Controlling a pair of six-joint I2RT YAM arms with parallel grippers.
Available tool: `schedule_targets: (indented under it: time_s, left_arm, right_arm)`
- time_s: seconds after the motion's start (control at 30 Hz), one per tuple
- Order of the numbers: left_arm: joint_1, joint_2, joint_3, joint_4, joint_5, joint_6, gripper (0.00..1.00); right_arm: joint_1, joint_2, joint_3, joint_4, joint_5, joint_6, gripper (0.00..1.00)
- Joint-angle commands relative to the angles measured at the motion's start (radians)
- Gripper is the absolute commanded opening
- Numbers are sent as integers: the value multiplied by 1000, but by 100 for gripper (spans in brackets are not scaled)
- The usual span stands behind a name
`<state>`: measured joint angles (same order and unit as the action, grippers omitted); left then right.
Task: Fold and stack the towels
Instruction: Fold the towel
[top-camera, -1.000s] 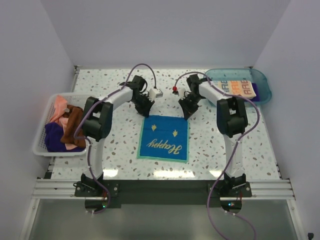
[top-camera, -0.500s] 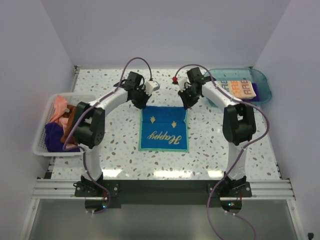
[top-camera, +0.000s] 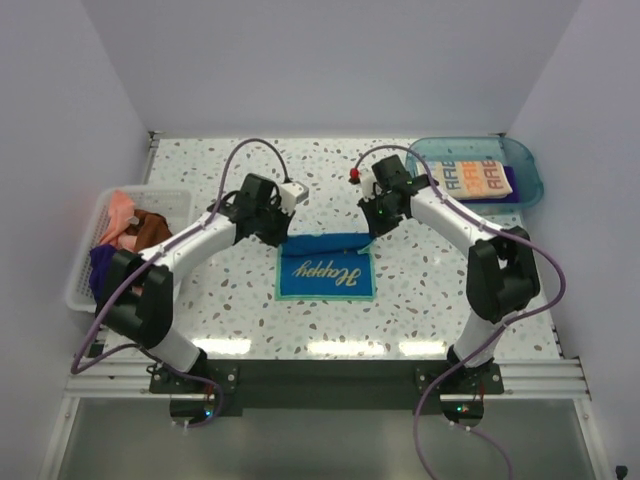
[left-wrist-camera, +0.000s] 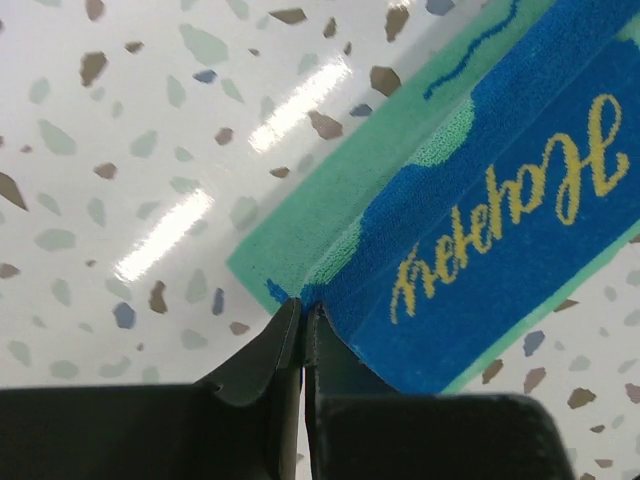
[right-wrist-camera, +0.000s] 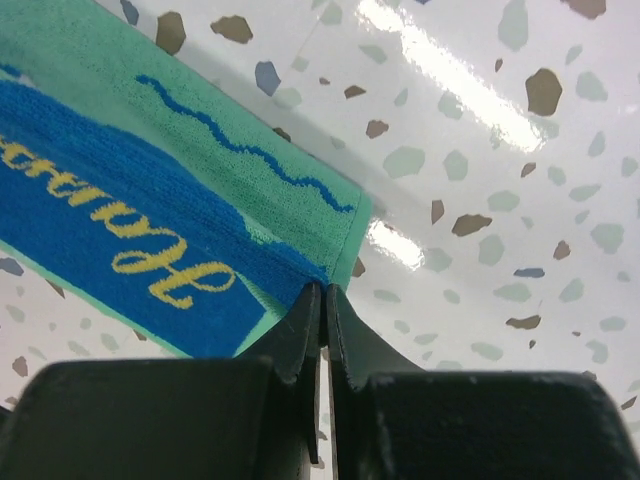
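Note:
The blue-green "Happy" towel (top-camera: 325, 268) lies mid-table, its far edge lifted and curled over toward the near side. My left gripper (top-camera: 281, 237) is shut on its far left corner (left-wrist-camera: 300, 296). My right gripper (top-camera: 371, 234) is shut on its far right corner (right-wrist-camera: 325, 283). The folded white "RABBIT" towel (top-camera: 472, 178) lies on a purple towel (top-camera: 505, 196) in the blue tray (top-camera: 528, 165) at the back right. Brown (top-camera: 152, 228), pink (top-camera: 120, 213) and purple (top-camera: 101, 265) towels lie bunched in the white basket (top-camera: 82, 272) at the left.
White walls close in the table on three sides. Purple cables loop above both arms. A metal rail (top-camera: 320, 378) runs along the near edge by the arm bases.
Both grippers have carried the towel's far edge up and toward the near side, folding it over. The visible towel has become shorter, and both arms have swung nearer.

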<state>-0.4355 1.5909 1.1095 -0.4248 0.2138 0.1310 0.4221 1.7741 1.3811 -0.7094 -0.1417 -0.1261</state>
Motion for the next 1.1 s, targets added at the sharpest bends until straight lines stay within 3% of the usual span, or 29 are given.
schedule_targets:
  time_s: [0.0, 0.27, 0.53, 0.8, 1.07]
  left_arm:
    - [-23, -81, -88, 6, -96, -83, 0]
    - [-55, -129, -86, -32, -208, -105, 0]
    - [-52, -56, 16, 3, -410, -99, 0]
    - [-35, -60, 13, 78, -387, -74, 0]
    - [-35, -117, -89, 89, -335, -100, 0]
  right_arm:
    - [9, -71, -51, 22, 137, 25, 0]
    - [60, -130, -60, 86, 220, -56, 0]
    - [69, -154, -89, 283, 372, -322, 0]
    - [70, -162, -166, 432, 350, -467, 0]
    - [73, -290, -327, 542, 275, -469, 0]
